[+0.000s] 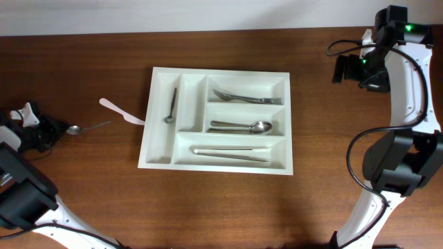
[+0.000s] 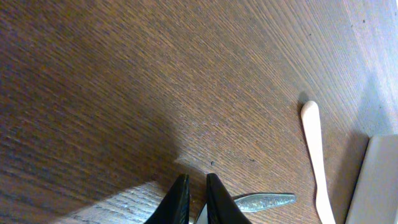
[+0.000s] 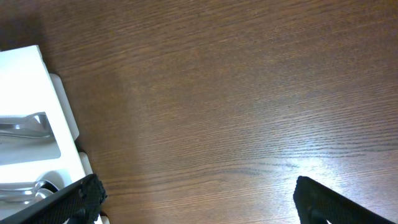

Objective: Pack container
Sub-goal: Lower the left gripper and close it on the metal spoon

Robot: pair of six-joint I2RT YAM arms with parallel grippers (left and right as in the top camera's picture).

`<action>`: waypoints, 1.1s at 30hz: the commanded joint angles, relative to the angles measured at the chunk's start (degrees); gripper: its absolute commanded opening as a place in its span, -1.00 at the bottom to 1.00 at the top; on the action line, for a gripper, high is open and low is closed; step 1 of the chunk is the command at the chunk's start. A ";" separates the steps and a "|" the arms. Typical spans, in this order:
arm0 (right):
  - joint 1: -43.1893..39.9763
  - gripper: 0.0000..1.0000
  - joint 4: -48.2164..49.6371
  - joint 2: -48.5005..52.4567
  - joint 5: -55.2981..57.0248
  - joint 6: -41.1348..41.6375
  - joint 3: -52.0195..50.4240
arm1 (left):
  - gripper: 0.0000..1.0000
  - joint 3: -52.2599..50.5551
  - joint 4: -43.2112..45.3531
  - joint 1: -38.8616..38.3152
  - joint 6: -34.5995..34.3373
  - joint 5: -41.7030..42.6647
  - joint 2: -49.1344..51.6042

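The white container (image 1: 218, 71) lies mid-table and holds a small spoon (image 1: 170, 105), a fork (image 1: 239, 96), a large spoon (image 1: 242, 126) and a long utensil (image 1: 232, 153), each in its own compartment. Its corner shows in the right wrist view (image 3: 25, 81). At the far left a metal spoon (image 1: 86, 127) lies on the wood. My left gripper (image 1: 50, 131) (image 2: 196, 177) is shut just beside its bowl end, and the handle (image 2: 264, 201) sticks out to the right of the fingers. Over bare wood at the back right, my right gripper (image 1: 349, 69) (image 3: 199, 199) stands wide open with nothing in it.
A white plastic utensil (image 1: 121, 112) (image 2: 314, 149) lies on the table just left of the container, between it and the spoon. The right arm's base and cables stand along the right edge.
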 commanded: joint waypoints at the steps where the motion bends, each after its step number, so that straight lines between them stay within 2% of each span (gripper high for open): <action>1: 0.20 0.98 0.04 -0.87 0.09 0.28 0.59 | -0.77 -0.48 -0.04 -0.11 0.22 0.68 -1.70; 13: 0.20 0.98 0.04 -0.87 0.09 0.31 0.59 | -0.62 -0.48 -3.37 -2.58 -0.61 1.73 -1.70; 18: 0.20 0.97 0.04 -0.87 0.09 0.31 0.59 | -0.62 -0.48 -4.42 -3.98 -0.57 1.46 -1.70; 20: 0.20 0.97 0.04 -0.87 0.09 0.31 0.59 | -0.65 -0.48 -4.39 -4.15 -0.59 1.46 -1.70; 26: 0.20 0.98 0.04 -0.87 0.09 0.28 0.59 | -0.95 -0.48 -4.61 -4.20 -0.59 1.03 -1.70; 33: 0.20 0.97 0.04 -0.87 0.09 0.31 0.59 | -0.96 -0.48 -4.57 -4.20 -0.61 1.07 -1.70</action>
